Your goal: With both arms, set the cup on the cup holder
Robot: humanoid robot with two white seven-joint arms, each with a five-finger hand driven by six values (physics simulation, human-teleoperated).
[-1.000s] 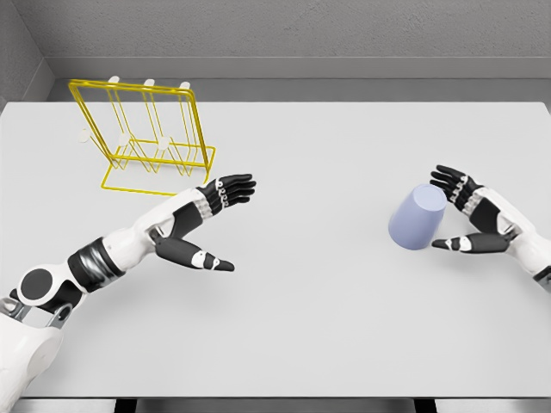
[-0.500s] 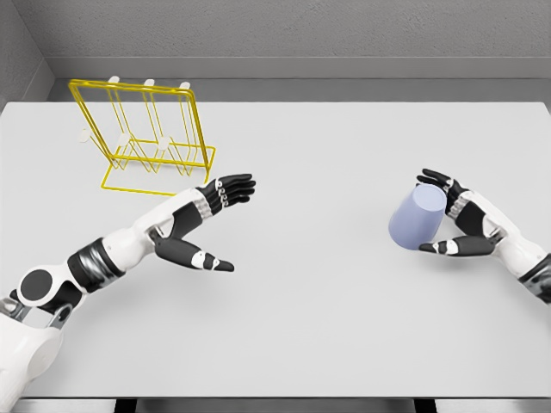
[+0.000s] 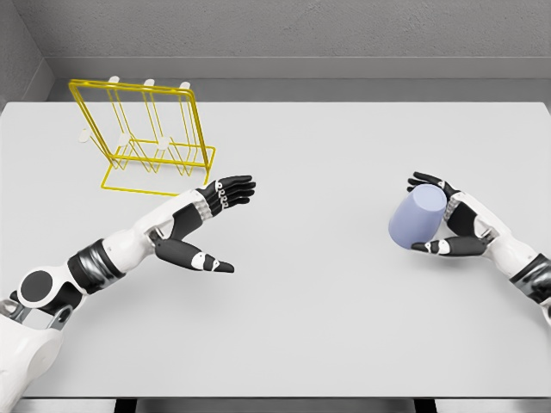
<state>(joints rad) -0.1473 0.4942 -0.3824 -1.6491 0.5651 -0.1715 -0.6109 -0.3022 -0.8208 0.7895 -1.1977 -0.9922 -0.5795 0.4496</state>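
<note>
Standing upright on its wider end, the cup [image 3: 417, 219] rests on the table [image 3: 327, 310] toward its right edge, about midway between the far and near edges. Its long axis rises from a wider rounded end at the bottom up to a narrower end at the top. It is a plain pale lavender-blue tapered cup, smooth, with no handle showing; whether the open mouth faces up or down cannot be told.

Around it sits the right hand [image 3: 452, 224], its arm entering from the table's right edge. The black fingers [image 3: 424, 180] reach along the cup's far side and the thumb lies along its lower right side, so the hand cups it from the right in a loose, part-open wrap; a firm grip is not evident.

Well apart, over the left half of the table, the left hand [image 3: 202, 225] is held out with fingers straight and released, thumb spread toward the near edge, touching nothing.

Near the far-left corner stands the yellow wire cup holder [image 3: 142, 138], with white-tipped pegs.
</note>
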